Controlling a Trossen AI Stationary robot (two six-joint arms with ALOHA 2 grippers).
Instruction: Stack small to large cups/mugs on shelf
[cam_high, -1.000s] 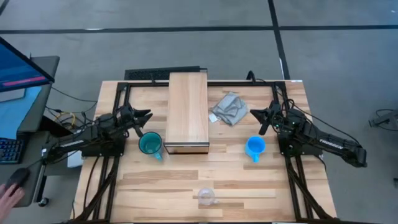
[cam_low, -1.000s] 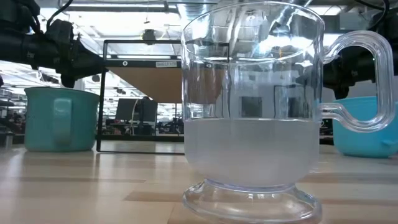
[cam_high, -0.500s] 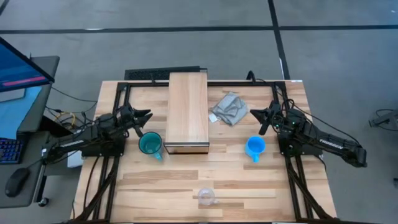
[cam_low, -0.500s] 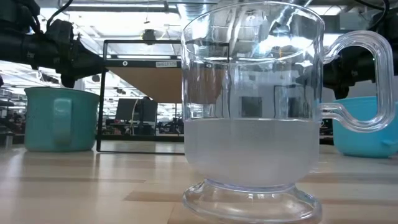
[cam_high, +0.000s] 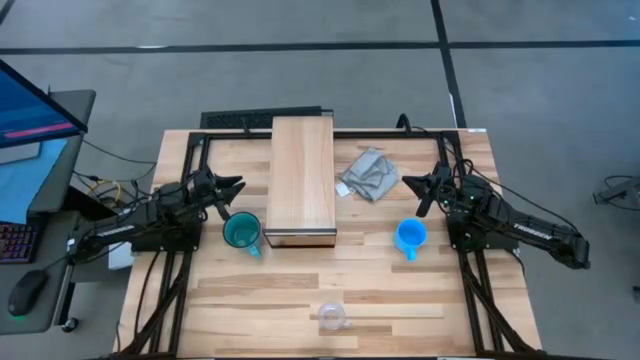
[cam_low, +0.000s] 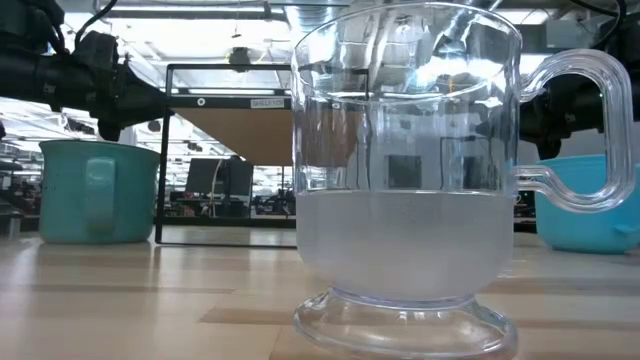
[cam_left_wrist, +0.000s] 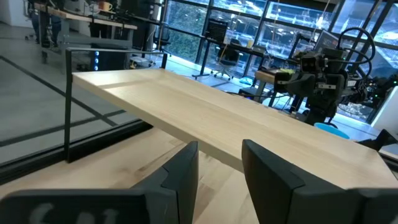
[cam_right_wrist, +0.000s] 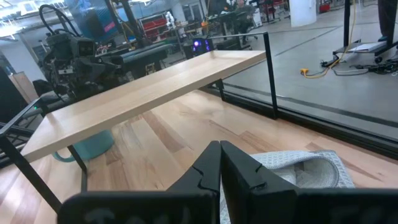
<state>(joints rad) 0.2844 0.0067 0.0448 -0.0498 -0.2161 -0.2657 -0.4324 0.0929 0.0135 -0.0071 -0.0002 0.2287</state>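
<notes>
Table (cam_high: 400, 290) viewed from straight overhead, low camera set level just behind glass cup (cam_low: 405, 170), shelf (cam_high: 301, 178) shared by all views

We see a grey concrete floor (cam_high: 300, 70) crossed by dark lines, a desk with a lit monitor (cam_high: 30, 105) at nine o'clock, and glass walls (cam_left_wrist: 249, 25) fronting cluttered workbenches beyond.

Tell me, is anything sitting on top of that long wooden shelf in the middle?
Nothing shows on the shelf; from above its top is bare wood. The teal mug, blue mug and glass cup all stand on the table. Under the shelf, the overhead camera cannot see.
</notes>
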